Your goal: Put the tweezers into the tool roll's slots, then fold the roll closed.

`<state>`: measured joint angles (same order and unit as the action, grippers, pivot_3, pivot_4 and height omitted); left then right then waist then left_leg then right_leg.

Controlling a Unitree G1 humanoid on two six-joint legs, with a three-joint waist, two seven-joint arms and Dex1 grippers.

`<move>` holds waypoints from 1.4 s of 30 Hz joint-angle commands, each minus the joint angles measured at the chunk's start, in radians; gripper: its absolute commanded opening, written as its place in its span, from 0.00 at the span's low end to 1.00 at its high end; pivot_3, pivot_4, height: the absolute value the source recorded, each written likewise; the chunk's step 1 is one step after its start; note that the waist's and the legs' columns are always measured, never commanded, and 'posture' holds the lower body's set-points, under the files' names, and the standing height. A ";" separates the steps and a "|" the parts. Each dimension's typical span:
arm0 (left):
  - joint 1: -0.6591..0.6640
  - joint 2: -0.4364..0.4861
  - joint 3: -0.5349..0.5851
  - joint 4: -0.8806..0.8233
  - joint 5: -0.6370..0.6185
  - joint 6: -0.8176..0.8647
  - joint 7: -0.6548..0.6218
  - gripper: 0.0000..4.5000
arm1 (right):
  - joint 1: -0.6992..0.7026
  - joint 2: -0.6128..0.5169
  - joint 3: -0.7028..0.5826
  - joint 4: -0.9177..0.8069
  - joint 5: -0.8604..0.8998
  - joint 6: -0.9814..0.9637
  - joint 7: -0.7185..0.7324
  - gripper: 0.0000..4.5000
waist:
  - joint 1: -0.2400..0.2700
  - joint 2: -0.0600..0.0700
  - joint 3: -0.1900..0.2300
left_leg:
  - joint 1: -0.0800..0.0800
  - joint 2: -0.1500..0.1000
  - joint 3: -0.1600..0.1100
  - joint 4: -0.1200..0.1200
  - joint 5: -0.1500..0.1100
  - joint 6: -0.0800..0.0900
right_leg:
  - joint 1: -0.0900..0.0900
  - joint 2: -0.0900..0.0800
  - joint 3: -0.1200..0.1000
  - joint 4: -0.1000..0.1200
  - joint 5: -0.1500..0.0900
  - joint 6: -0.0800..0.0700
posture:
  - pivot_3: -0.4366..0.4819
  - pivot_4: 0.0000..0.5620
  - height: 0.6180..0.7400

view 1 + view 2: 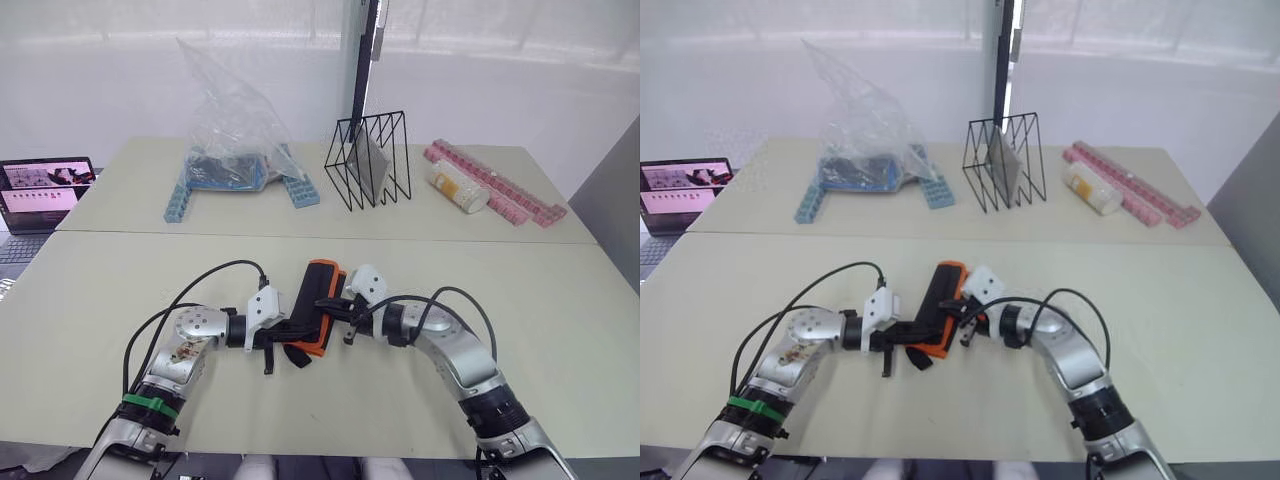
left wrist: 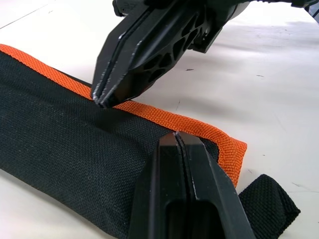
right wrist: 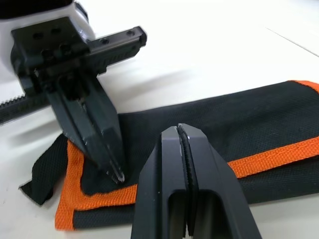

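— Where is the tool roll (image 1: pixel 313 307)?

— On the near table (image 1: pixel 90 290), folded closed into a long black bundle with orange edging, lying straight out from the wire rack (image 1: pixel 369 158) toward the robot. Its short black strap (image 2: pixel 269 201) sticks out at the end nearest the robot.

— And the claws relative to it?

— They meet over it from opposite sides. The left gripper (image 1: pixel 296 331) comes in from the roll's left, its fingers clenched together with nothing between them, tips pressing on the black fabric near the strap end. The right gripper (image 1: pixel 327 309) comes from the roll's right, also pinched shut on nothing, tips resting at the orange edging (image 2: pixel 164 118).

— Do the two claws touch?

— No; they stand just beside each other, both tips down on the roll.

— Tweezers?

— I see none lying beside the roll.
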<state>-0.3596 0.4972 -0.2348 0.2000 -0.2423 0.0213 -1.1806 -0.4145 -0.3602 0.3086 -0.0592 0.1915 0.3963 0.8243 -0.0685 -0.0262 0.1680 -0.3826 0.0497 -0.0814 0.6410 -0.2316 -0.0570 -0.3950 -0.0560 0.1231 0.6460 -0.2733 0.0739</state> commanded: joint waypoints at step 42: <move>0.056 0.052 0.066 -0.091 -0.012 0.097 0.046 0.00 | -0.180 0.101 -0.177 0.241 0.039 -0.111 -0.062 0.00 | -0.004 0.003 0.000 | -0.002 0.000 0.000 -0.001 0.000 0.000 | -0.003 0.000 0.001 0.001 0.000 0.000 | 0.48 0.27 0.82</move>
<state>-0.3173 0.5238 -0.2010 0.1105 -0.2549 0.0903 -1.1571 -0.5852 -0.2432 0.1707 0.2698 0.1990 0.2843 0.7475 -0.0726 -0.0227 0.1678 -0.3874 0.0499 -0.0814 0.6400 -0.2317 -0.0567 -0.4021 -0.0557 0.1239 0.6480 -0.2724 0.0723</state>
